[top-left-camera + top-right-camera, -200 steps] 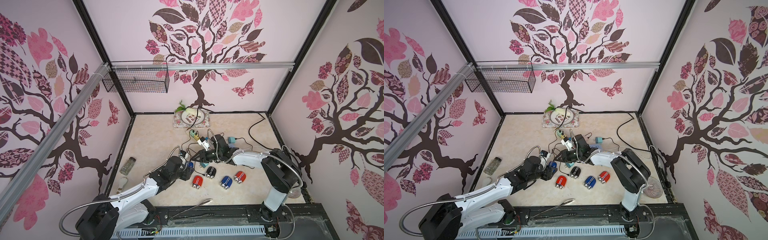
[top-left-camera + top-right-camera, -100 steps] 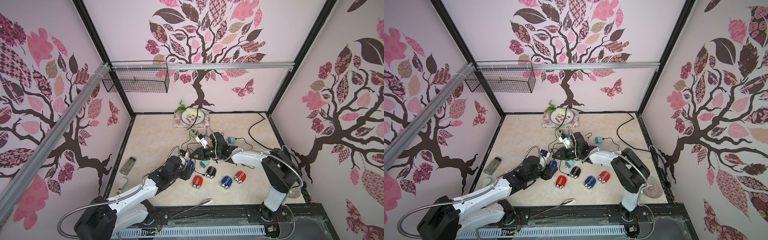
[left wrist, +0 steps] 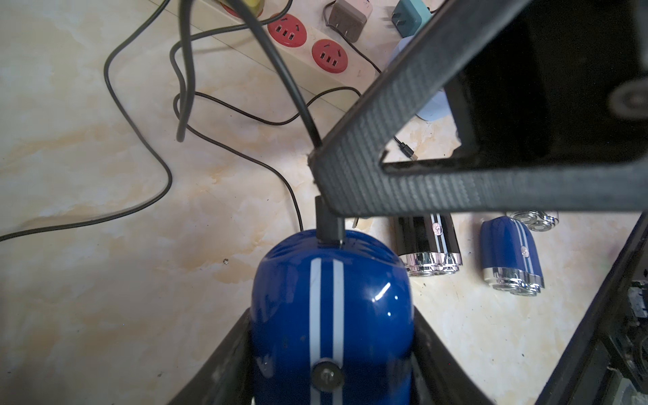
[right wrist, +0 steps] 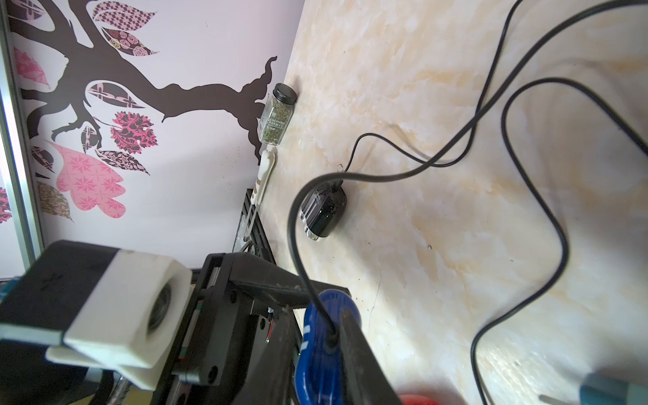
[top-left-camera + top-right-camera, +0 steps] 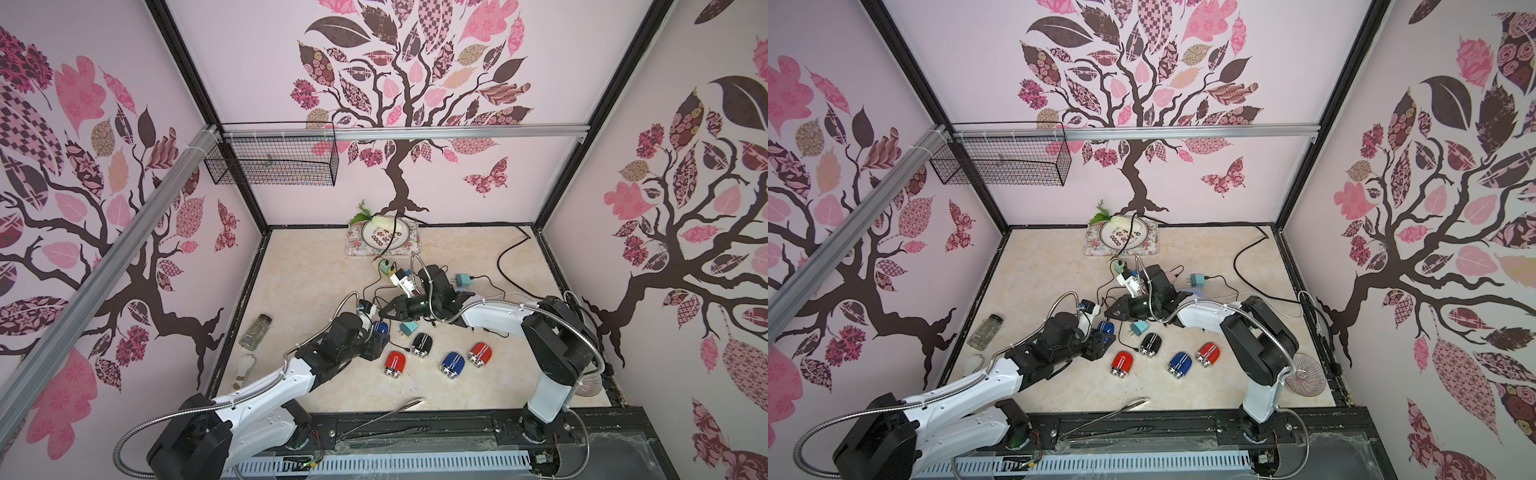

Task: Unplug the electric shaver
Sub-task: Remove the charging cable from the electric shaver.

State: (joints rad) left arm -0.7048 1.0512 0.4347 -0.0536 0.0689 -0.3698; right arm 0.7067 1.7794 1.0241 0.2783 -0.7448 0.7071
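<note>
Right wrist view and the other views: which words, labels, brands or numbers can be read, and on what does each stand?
"CHOPPED PARSLEY": label of the jar; the smaller print under it is too blurred to read.
Plate: dark marks, too small to read.
Black shaver: round badge, too small to read.
Held shaver: stripes only, no text.

The shaver (image 3: 331, 308) is showing glossy blue with two white stripes, its plug (image 3: 328, 221) black, the tabletop (image 3: 105, 280) marbled beige.
</note>
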